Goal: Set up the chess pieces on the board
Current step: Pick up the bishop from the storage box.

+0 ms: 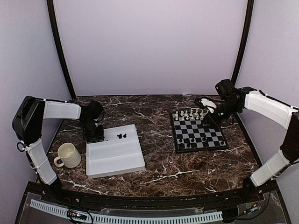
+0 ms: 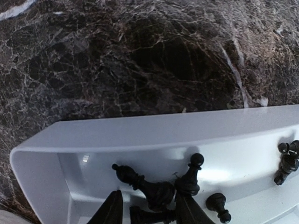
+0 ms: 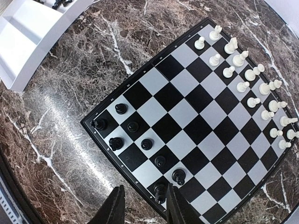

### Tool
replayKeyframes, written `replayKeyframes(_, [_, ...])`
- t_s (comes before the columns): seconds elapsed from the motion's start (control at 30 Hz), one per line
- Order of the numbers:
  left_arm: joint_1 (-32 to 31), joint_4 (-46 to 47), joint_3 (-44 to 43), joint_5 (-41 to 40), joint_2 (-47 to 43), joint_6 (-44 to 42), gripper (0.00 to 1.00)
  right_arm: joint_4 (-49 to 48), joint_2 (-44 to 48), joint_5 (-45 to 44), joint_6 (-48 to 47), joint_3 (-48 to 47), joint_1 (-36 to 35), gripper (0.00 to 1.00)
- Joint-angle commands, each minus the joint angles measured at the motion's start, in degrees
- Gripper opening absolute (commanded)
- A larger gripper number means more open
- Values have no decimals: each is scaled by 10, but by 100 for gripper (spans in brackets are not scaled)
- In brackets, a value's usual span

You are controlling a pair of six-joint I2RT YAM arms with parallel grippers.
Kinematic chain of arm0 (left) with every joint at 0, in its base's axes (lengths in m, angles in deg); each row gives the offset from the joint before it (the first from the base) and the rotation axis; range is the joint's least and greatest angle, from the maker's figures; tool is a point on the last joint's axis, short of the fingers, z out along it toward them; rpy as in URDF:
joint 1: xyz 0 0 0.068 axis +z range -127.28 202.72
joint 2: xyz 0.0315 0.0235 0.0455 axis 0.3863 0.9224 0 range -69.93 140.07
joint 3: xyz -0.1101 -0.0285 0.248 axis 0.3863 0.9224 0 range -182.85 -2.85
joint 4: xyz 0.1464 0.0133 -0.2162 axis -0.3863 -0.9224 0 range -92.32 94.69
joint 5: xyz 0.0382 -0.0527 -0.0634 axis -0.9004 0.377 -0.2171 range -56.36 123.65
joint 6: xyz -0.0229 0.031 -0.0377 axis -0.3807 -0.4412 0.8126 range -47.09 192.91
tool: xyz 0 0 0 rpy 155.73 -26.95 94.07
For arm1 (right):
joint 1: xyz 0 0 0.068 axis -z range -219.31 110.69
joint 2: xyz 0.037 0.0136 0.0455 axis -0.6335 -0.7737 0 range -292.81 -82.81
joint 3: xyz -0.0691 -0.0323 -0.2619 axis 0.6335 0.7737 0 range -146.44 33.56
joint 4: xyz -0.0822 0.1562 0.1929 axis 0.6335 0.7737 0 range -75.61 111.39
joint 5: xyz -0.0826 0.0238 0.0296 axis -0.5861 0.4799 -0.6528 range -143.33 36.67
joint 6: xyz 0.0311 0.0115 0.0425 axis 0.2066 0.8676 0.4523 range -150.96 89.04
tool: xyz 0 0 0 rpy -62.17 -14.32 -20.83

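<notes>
Left jaws flank glossy black chessmen (image 2: 156, 193) in white tray (image 2: 140, 130); grip unclear.

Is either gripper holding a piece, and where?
Right gripper: nothing, jaws apart above the board. Left gripper straddles black pieces in the tray; grip unclear.

You have a broad open strip of bare surface (image 1: 163, 158) between the tray (image 1: 114, 161) on the left and the board (image 1: 196, 132) on the right. On the board, the white chess pieces (image 3: 242, 86) crowd the two far rows, tightly spaced. The black chess pieces (image 3: 133, 127) dot the near rows with gaps among them, and the middle rows stand free. In the tray's far compartment, a tangle of loose black pieces (image 2: 159, 191) lies near the far wall. The mug (image 1: 67, 155) stands just left of the tray.
</notes>
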Motion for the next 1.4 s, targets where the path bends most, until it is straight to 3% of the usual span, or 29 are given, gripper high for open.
replayKeyframes(0.0, [2, 10, 8, 5, 10, 31, 40, -23, 16, 13, -8, 17, 4, 32])
replayKeyframes(0.23, [6, 10, -22, -16, 39, 16, 32, -32, 12, 27, -2, 31, 3, 32])
replayKeyframes(0.47, [6, -2, -47, -43, 58, -28, 16, -31, 12, 24, 0, 31, 4, 31])
replayKeyframes(0.77, [6, -35, -53, -48, 13, -95, 9, -22, -5, 25, 4, 12, 3, 31])
replayKeyframes(0.93, [6, -29, -66, -63, -11, -150, 11, -20, -20, 27, 5, -1, 3, 31])
replayKeyframes(1.17, [6, -55, -124, -78, 38, -218, 29, -12, -27, 25, 5, -13, 4, 31])
replayKeyframes(1.37, [8, -65, -137, -94, 62, -240, 35, -9, -25, 21, 4, -12, 4, 31])
